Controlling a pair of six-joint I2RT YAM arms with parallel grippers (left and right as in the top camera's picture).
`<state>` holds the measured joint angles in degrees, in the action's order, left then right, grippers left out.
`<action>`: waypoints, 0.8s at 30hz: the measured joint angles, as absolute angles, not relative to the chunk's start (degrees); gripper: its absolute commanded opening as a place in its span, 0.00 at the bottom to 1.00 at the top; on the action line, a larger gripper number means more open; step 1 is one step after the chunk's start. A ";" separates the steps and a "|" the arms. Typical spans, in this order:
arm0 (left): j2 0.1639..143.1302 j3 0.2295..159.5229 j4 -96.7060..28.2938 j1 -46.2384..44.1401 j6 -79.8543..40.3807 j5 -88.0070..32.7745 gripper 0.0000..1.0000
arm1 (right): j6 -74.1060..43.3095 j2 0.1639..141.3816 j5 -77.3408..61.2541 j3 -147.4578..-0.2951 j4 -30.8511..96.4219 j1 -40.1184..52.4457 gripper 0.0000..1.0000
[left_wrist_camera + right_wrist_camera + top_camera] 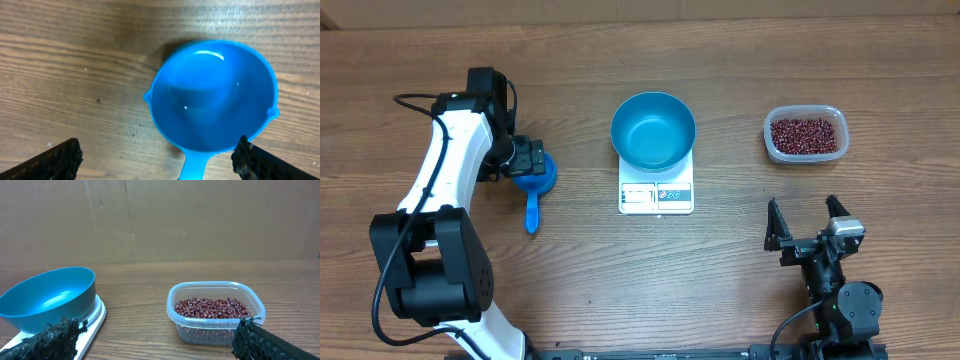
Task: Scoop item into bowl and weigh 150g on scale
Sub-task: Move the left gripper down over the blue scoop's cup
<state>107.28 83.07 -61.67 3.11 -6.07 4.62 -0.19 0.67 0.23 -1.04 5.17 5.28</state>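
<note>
The empty blue bowl (653,130) stands on the white scale (656,196) at mid-table; the right wrist view shows the bowl (50,297) and the scale (95,320) at left. The item, red-brown beans (806,134), fills a clear tub (769,148) at the right, and the beans (212,307) lie ahead of my right gripper (155,337). My right gripper (810,222) is open, near the front edge, holding nothing. My left gripper (535,160) hangs open over a small blue scoop (534,185). The scoop (212,95) is empty, its handle (192,167) between the spread fingers (55,160).
A brown cardboard wall (160,220) stands behind the wooden table (720,280). The left arm (450,170) reaches from the front left up to the scoop. The clear tub's wall (210,330) sits close in front of the right fingers.
</note>
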 measured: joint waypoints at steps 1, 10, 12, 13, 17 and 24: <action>107.28 83.07 -61.36 3.11 -6.04 4.62 0.99 | -0.21 0.67 0.23 -1.04 5.17 5.28 1.00; 107.28 83.07 -60.77 3.11 -6.07 4.62 1.00 | -0.19 0.67 0.23 -1.04 5.19 5.28 1.00; 107.28 83.05 -59.96 3.11 -6.04 4.62 0.99 | -0.19 0.67 0.23 -1.04 5.15 5.28 1.00; 107.28 83.02 -59.18 3.11 -6.07 4.64 1.00 | -0.21 0.67 0.23 -1.04 5.17 5.28 1.00; 107.28 82.48 -56.73 3.11 -6.00 4.80 1.00 | -0.21 0.67 0.21 -1.04 5.15 5.28 1.00; 107.28 78.83 -54.65 3.11 -5.63 4.80 0.99 | -0.21 0.67 0.25 -1.04 5.15 5.28 1.00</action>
<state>107.28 78.83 -54.65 3.11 -5.63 4.80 -0.21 0.67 0.25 -1.04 5.15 5.28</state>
